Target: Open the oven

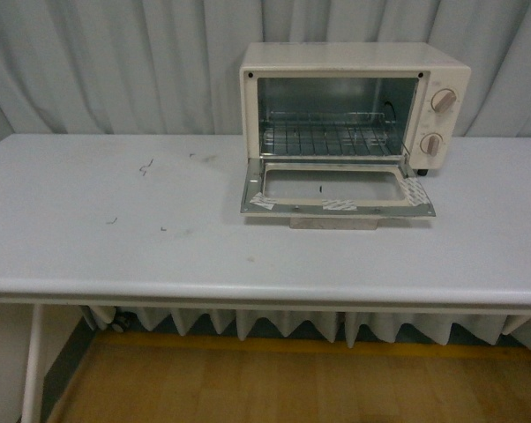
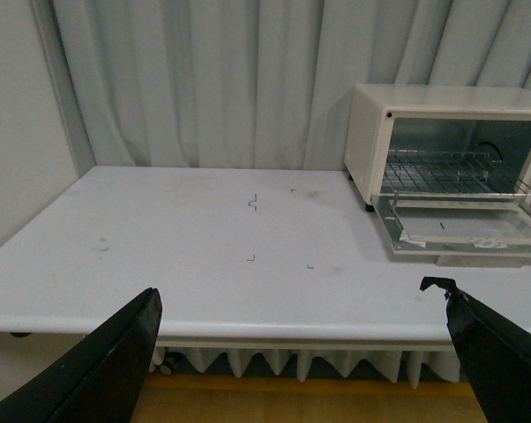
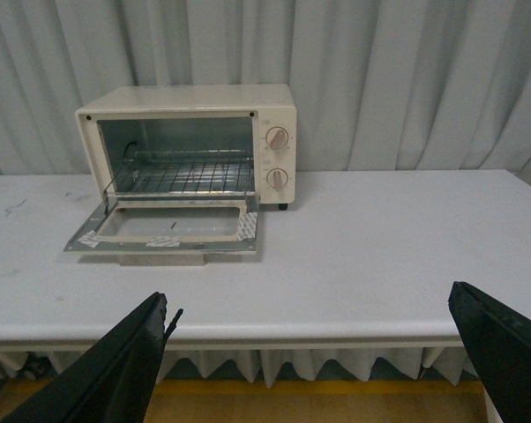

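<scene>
Front view: one oven [image 1: 354, 101] is seen right of the table's [image 1: 115, 256] centre, door [image 1: 336, 189] already dropped flat toward the robot, its long edge running left-right; one wire rack [image 1: 332, 138] and two knobs [image 1: 437, 122] are counted, no arm is in frame. Left wrist view: left gripper [image 2: 301, 352] is spread wide and empty, oven [image 2: 451, 167] well apart, ahead and off to the robot's right. Right wrist view: right gripper [image 3: 323, 352] is spread wide, nothing held, oven [image 3: 190, 145] ahead and slightly left, so the right arm is judged nearer. Task is judged done, no further pull needed
</scene>
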